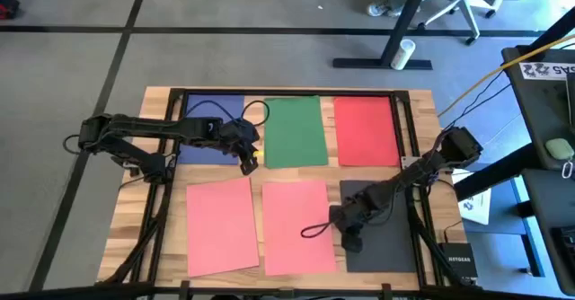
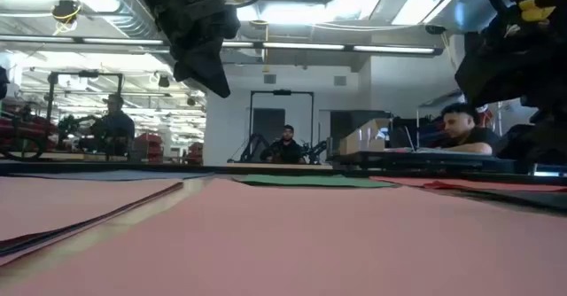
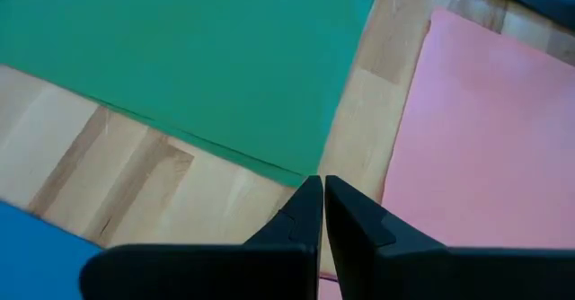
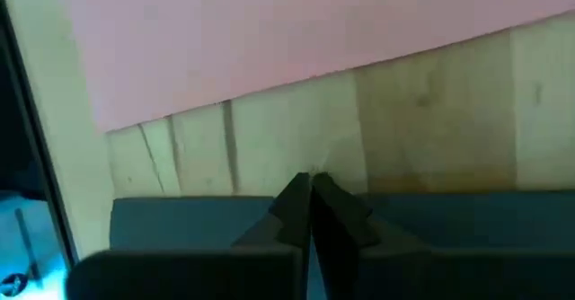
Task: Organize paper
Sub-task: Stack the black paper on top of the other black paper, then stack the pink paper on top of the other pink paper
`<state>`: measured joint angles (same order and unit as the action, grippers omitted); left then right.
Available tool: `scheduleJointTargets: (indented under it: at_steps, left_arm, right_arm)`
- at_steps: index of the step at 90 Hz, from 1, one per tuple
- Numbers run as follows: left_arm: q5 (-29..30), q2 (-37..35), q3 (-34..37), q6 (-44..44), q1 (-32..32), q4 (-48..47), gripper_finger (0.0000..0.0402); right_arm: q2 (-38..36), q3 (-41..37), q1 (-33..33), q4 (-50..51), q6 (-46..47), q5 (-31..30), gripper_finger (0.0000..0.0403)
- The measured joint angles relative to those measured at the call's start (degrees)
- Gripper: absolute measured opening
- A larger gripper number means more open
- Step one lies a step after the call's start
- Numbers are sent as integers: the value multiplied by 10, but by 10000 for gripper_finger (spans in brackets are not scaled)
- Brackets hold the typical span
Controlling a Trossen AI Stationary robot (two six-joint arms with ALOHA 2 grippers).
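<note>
Above the table's [image 1: 153, 192] far half, my left end effector [image 1: 248, 162] hangs pressed together beside green paper [image 1: 295, 131]; my right end effector [image 1: 350, 240], likewise pressed together, hovers near its front edge.

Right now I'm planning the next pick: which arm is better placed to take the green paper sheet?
Left. The left hand, fingers shut, hovers right by the near-left corner of the green paper sheet; the right hand sits farther off, over the dark grey sheet.
</note>
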<state>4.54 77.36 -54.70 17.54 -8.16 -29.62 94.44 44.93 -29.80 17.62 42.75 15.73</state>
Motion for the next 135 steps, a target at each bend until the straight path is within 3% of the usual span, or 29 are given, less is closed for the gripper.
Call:
scheduleJointTargets:
  at_steps: [30,52,87,107,135]
  left_arm:
    - [0,0,0,-5,0,-7,0]
    - [0,0,0,5,4,-39,0]
    - [-1,71,0,-20,42,-46,0]
    - [-1,97,0,-88,56,-105,1]
    - [-64,127,0,-118,68,-111,76]
  right_arm:
    - [0,28,2,1,-28,-29,0]
    - [0,42,33,54,-46,-111,6]
    - [-1,42,142,54,-124,-168,95]
    - [-1,42,171,37,-161,-168,106]
    - [-1,42,171,19,-176,-163,106]
